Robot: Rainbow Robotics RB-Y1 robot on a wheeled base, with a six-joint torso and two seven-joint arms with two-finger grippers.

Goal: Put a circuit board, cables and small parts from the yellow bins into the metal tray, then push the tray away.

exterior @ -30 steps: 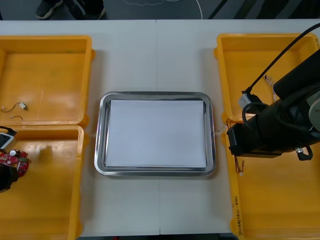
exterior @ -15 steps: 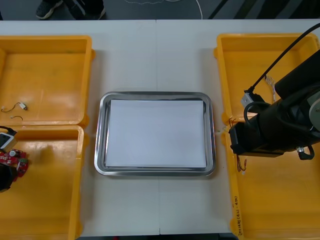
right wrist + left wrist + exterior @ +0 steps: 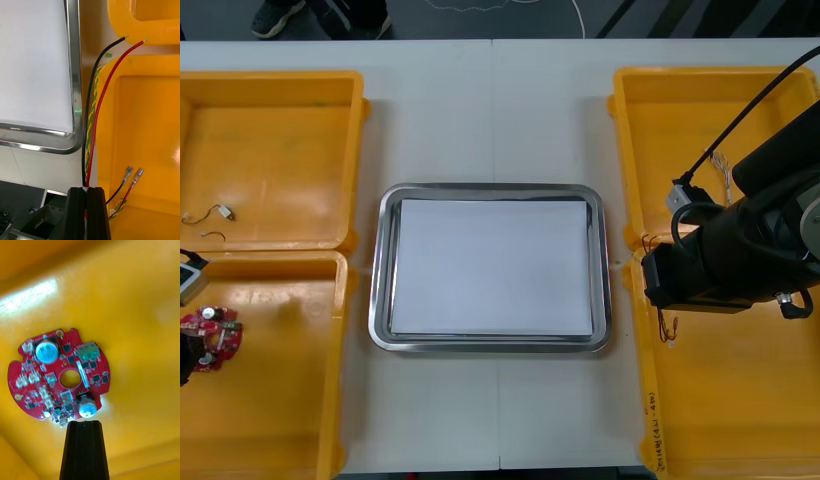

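While in yellow bin [image 3: 280, 400], circuit board [image 3: 210, 338].

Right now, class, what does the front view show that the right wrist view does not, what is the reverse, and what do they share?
Front, not right wrist: the left yellow bins, and the circuit board lying by the left end effector in the near one. Right wrist, not front: the right end effector shut on the cables, black, red and a twisted yellow-green one. Both: the metal tray, white inside, the right yellow bins, and the cables' loose ends.
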